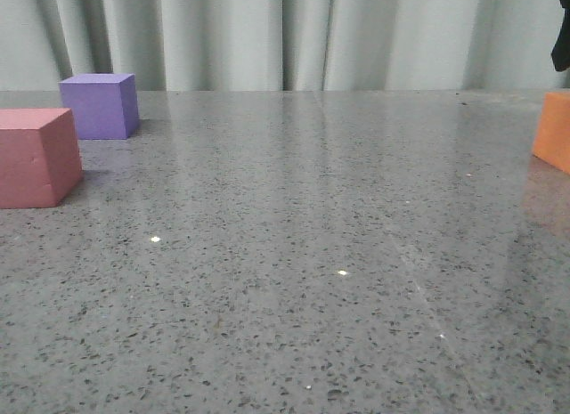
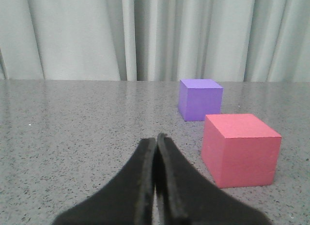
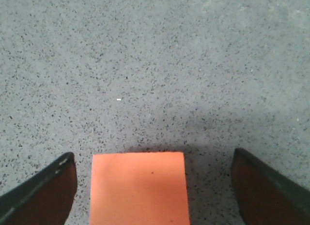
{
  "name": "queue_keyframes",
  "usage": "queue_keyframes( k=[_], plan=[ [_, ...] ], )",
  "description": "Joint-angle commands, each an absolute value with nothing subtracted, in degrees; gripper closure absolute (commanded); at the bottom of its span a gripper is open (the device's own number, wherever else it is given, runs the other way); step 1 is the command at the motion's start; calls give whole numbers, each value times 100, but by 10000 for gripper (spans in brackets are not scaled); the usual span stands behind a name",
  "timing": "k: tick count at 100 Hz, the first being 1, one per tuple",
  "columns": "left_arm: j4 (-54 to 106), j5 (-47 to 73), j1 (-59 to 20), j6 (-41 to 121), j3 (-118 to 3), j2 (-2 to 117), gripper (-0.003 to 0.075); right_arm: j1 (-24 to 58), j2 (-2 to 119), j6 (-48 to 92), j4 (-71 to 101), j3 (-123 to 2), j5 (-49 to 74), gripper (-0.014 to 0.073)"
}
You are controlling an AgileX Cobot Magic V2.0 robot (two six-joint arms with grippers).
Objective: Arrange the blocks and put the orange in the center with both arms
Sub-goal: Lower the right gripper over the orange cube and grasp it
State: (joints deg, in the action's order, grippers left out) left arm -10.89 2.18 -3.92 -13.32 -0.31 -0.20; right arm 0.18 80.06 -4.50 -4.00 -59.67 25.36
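Grey speckled table (image 1: 294, 280) with pale curtain (image 1: 267, 36) behind. Purple cube (image 1: 101, 105) sits at far left of the front view, near the back edge. Pink-red cube (image 1: 36, 156) is just in front of it and further left, cut by the frame edge; the two are near each other, whether they touch can't be told from the front, left wrist view shows a small gap. Orange cube (image 1: 554, 131) is at the far right edge of the front view, only partly in frame, resting on the table, well apart from the other two. Table middle has nothing on it

Left gripper (image 2: 156, 142): fingers pressed together, tips closed with no gap, holding nothing, low over the table; the pink-red cube (image 2: 240, 150) and purple cube (image 2: 200, 99) are ahead of it and off to one side, not touching it

Right gripper (image 3: 154, 186): fingers spread wide, looking down at the orange cube (image 3: 139, 187), which sits between the two fingers (image 3: 41, 193) with clear gaps either side, no contact. A dark bit of the right arm (image 1: 561, 36) shows at the top right corner of the front view, above the orange cube
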Motion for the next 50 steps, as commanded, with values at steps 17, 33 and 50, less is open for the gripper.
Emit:
queue_keyframes(
  k=[17,33,50],
  plan=[
    [-1045,-237,-377,-1335,291,-208,730,-6,7858,-409,-387,-6173,2314,-42],
    [-1045,-237,-377,-1335,291,-208,730,29,7858,-409,-342,-6173,2439,-42],
    [-1045,-237,-377,-1335,291,-208,730,161,7865,-404,-342,-6173,2485,-42]
  ],
)
